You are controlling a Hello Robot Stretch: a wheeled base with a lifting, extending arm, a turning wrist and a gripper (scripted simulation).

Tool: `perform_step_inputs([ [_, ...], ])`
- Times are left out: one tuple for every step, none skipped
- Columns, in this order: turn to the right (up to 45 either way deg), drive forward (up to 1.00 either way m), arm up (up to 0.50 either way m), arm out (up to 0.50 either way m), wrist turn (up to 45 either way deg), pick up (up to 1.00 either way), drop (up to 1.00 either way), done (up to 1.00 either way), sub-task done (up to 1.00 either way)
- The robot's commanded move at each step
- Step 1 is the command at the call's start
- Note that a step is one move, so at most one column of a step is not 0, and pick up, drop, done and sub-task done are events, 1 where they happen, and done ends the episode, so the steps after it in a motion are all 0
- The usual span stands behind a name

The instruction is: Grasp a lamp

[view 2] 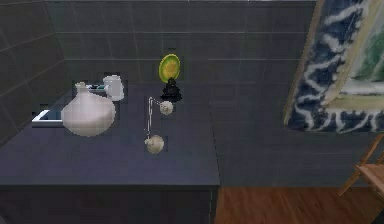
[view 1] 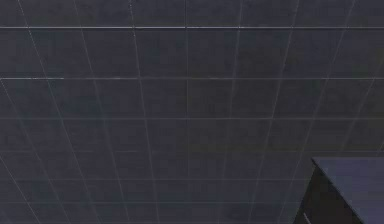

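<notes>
In the forward view we face a dark tiled wall [view 1: 150,90]. The corner of a dark surface [view 1: 350,190] juts in at the lower right.

In the arm side view we look over a dark counter [view 2: 100,165] set against the same kind of tiled wall. A round white vase [view 2: 88,112] stands on its left part, with a small pale cup [view 2: 114,88] just behind it. Farther back stands a yellow-green disc [view 2: 170,67] on a dark base. In front of that stands a thin-stemmed pale thing we take for the lamp [view 2: 155,143], near the counter's middle. A framed painting [view 2: 340,60] hangs at the right, above wooden floor [view 2: 290,205].

We judge the robot to be beside the counter with the lamp within view, but the reach and the grasp are not yet done. We cannot tell the gripper's state.
</notes>
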Motion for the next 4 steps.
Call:
perform_step_inputs([
  [0.0, 0.00, 0.50, 0.00, 0.0, 0.00, 0.00, 0.00, 0.00],
  [0.0, 0.00, 0.38, 0.00, 0.0, 0.00, 0.00, 0.00, 0.00],
  [0.0, 0.00, 0.00, 0.22, 0.0, 0.00, 0.00, 0.00, 0.00],
  [0.0, 0.00, 0.00, 0.00, 45.0, 0.00, 0.00, 0.00, 0.00],
])
